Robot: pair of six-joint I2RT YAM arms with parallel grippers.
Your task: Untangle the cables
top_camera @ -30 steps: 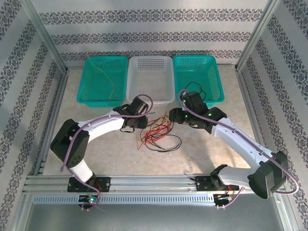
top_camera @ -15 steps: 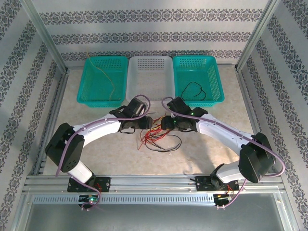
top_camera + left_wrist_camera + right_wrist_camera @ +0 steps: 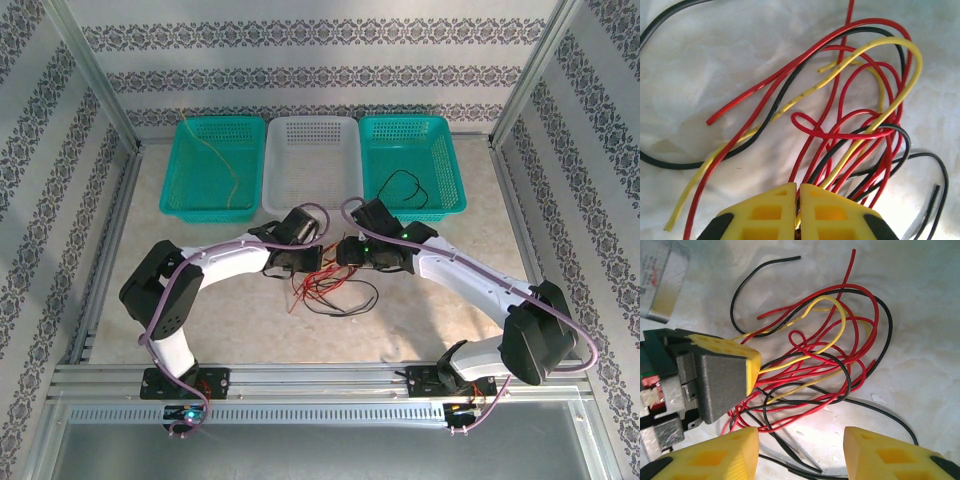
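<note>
Within the last second the right claw [image 3: 802,437] has come down a little, still facing the left claw [image 3: 797,186], which has edged toward it and closed. The left claw's fingers [image 3: 775,210] are pressed together, pinching a yellow cable [image 3: 916,62] that runs straight into their seam (red strands slip in under the tips too, though I cannot tell whether they are caught). The right claw stands spread, holding nothing. The cables [image 3: 842,320], a knot of red, yellow and black loops, lie on the table [image 3: 925,315] just ahead of both claws and between them. One black strand passes under the right claw's open fingers.
</note>
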